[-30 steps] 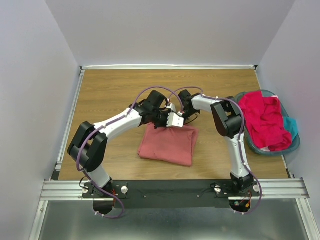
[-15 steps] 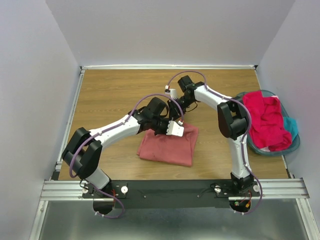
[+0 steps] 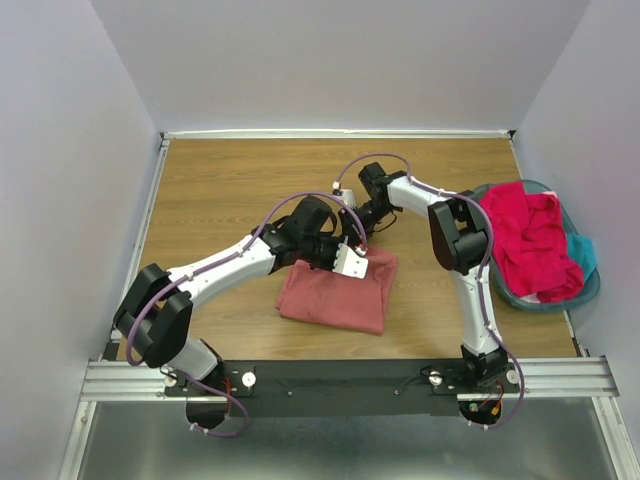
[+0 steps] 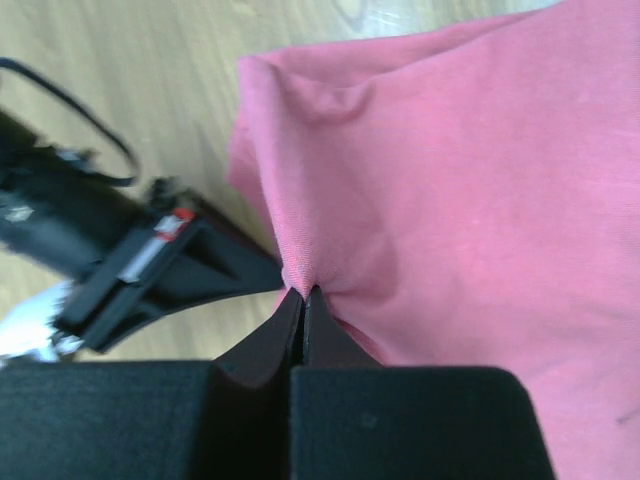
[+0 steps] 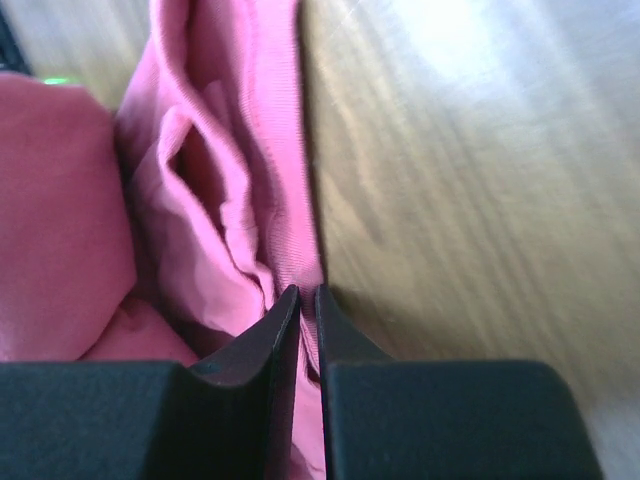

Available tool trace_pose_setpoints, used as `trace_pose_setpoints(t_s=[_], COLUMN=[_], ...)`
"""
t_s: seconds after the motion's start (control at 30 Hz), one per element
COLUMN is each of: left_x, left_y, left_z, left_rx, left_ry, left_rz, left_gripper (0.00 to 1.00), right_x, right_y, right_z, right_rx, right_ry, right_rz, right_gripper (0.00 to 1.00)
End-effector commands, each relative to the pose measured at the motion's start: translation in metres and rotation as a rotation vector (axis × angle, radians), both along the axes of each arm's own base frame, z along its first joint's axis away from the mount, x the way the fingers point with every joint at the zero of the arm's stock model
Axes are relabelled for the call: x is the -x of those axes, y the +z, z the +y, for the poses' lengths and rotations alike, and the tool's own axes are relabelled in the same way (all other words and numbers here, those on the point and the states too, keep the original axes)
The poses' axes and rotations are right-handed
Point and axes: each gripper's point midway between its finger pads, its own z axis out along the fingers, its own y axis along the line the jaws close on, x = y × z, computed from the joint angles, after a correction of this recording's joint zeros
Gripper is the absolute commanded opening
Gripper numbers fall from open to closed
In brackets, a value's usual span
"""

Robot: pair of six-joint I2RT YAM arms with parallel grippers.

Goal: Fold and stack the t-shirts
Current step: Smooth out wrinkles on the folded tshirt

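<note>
A salmon-pink t-shirt lies folded in a rough rectangle at the table's middle. My left gripper is at the shirt's far edge. In the left wrist view it is shut, pinching a ridge of the pink cloth. My right gripper is just behind it at the same edge. In the right wrist view it is shut on a folded hem of the pink cloth, next to bare wood. A magenta-red t-shirt and a teal t-shirt lie in the basket.
A round teal plastic basket stands at the right edge of the wooden table. White walls close in the back and both sides. The black rail with the arm bases runs along the near edge.
My right wrist has turned and moved slightly farther away while its fingers stay at the cloth. My left gripper has moved a little nearer. The shirt's outline is about the same.
</note>
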Motion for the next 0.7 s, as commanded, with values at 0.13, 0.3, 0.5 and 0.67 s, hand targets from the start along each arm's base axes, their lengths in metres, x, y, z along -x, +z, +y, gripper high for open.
trace_pose_setpoints(t_s=[0.13, 0.3, 0.5, 0.67], left_x=[-0.022, -0.037, -0.046, -0.053], left_y=[0.023, 0.026, 0.017, -0.001], left_z=[-0.009, -0.010, -0.012, -0.012], left_rx=[0.051, 0.064, 0.059, 0.060], left_ry=[0.020, 0.047, 0.050, 0.068], left_rz=[-0.127, -0.148, -0.164, -0.183], left_gripper=[0.00, 0.00, 0.00, 0.00], right_x=[0.041, 0.048, 0.049, 0.048], right_y=[-0.033, -0.031, -0.026, -0.022], right_z=[-0.011, -0.012, -0.011, -0.010], right_rx=[0.020, 0.008, -0.004, -0.012], right_ry=[0.060, 0.066, 0.068, 0.067], right_rz=[0.122, 0.139, 0.135, 0.129], right_gripper=[0.18, 0.18, 0.18, 0.18])
